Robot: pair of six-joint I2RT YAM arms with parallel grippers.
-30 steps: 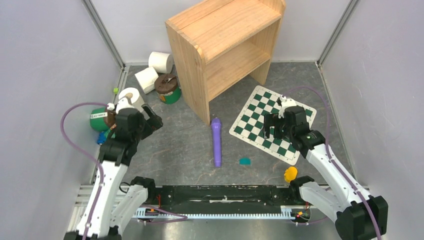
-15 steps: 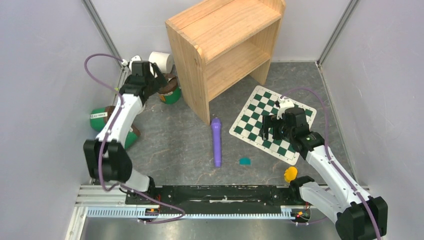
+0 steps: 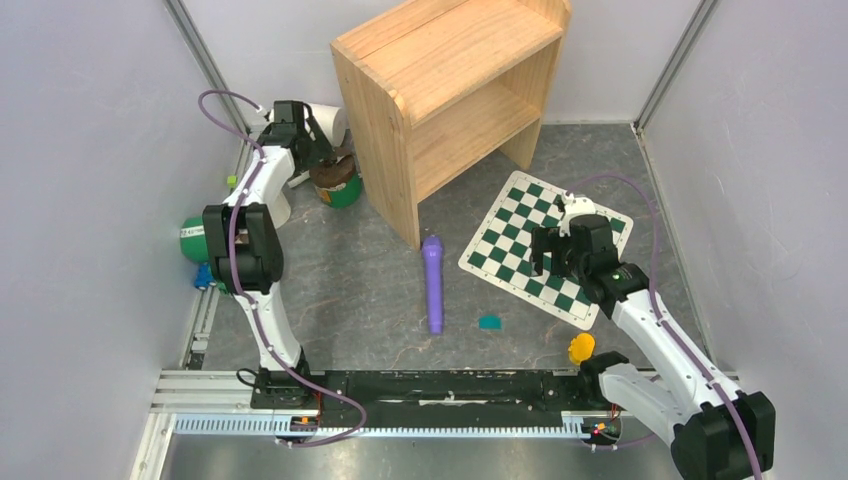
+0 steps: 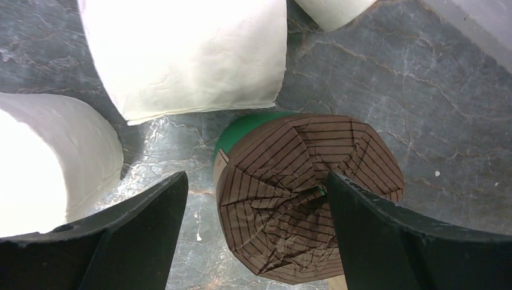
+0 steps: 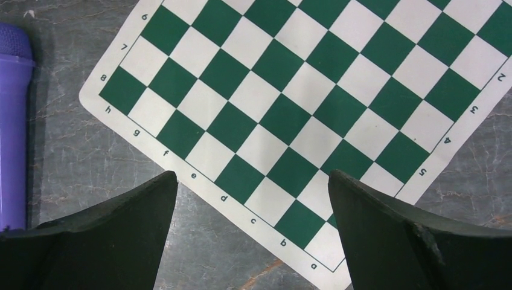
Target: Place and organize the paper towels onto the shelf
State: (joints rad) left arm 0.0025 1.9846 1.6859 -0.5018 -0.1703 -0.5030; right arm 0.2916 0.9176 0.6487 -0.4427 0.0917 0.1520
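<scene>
Three white paper towels lie on the floor left of the shelf [image 3: 450, 90]. In the left wrist view one roll [image 4: 187, 54] fills the top middle, one [image 4: 48, 163] is at the left and one [image 4: 332, 9] at the top edge. From above I see the far roll [image 3: 330, 120] and a near roll [image 3: 282, 205], both partly behind the left arm. My left gripper [image 3: 316, 147] is open and empty, hanging over a green canister with a brown lid [image 4: 308, 193]. My right gripper [image 3: 555, 255] is open and empty over the checkered board [image 5: 314, 90].
The green canister [image 3: 338, 182] stands close to the shelf's side panel. A second green canister [image 3: 190, 240] lies by the left wall. A purple microphone-shaped object [image 3: 433, 280], a small teal piece [image 3: 489, 322] and a yellow object [image 3: 581, 348] lie on the floor.
My left arm has swung from the near left out to the far left, over the rolls and the canister. The right gripper has shifted slightly over the board.
</scene>
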